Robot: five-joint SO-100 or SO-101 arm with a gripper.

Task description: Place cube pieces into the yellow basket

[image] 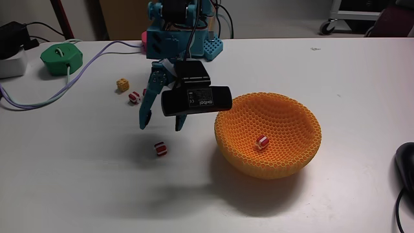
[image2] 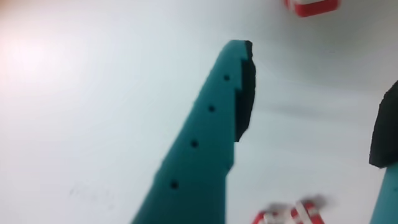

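A: Nearest the lens in the wrist view: teal finger (image2: 205, 137) with a dark pad, blurred, running up from the bottom edge. A second dark pad (image2: 385, 127) shows at the right edge. Wide gap of bare white table (image2: 93, 93) between them, so I log the jaws as apart, holding nothing.

B: Agreed from the fixed view. The gripper (image: 162, 126) hangs above the table, tips pointing down, nothing between them. Cube locations?

A: One red-and-white cube (image: 160, 149) lies on the table just below and in front of the tips. Another striped cube (image: 134, 97) sits further back, near the yellow dotted cube (image: 122, 84). One striped cube (image: 261, 141) is already inside the yellow basket (image: 291, 152), low on its mesh wall.

B: The wrist view has a red-and-white piece (image2: 289, 214) at the bottom edge and another red piece (image2: 313, 6) at the top edge. Too blurred to match either to the fixed view.

A: Step in hand, my reading: the approach to the next pick, one cube delivered, at least three left out.

B: Next move, as I judge it: centre the open jaws over the nearest cube, descend until the pads flank it, then close. The cube is small; a slight offset would likely nudge it aside.
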